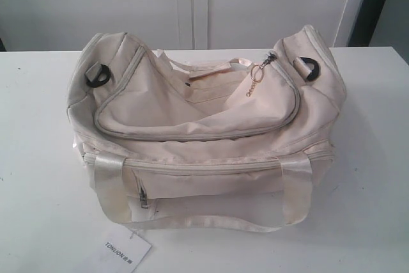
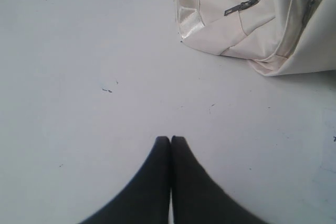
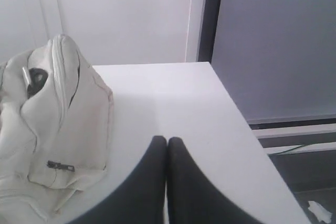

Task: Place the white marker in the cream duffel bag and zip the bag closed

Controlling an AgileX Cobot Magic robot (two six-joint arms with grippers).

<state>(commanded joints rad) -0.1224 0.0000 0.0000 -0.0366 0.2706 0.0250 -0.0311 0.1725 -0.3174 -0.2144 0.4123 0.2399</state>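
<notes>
The big, soft cream duffel bag [image 1: 204, 126] sits in the middle of the flat white table [image 1: 38, 158]. Its top zip looks shut, with the gold chain pull [image 1: 255, 81] at one end. The white marker cannot be seen. The black left gripper [image 2: 170, 140] is pressed together and holds nothing, near one end of the bag but not touching. The black right gripper [image 3: 167, 140] is the same at the other end.

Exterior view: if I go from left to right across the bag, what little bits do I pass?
On the cream duffel bag: black D-ring → white paper tag → gold chain pull → second black D-ring.
</notes>
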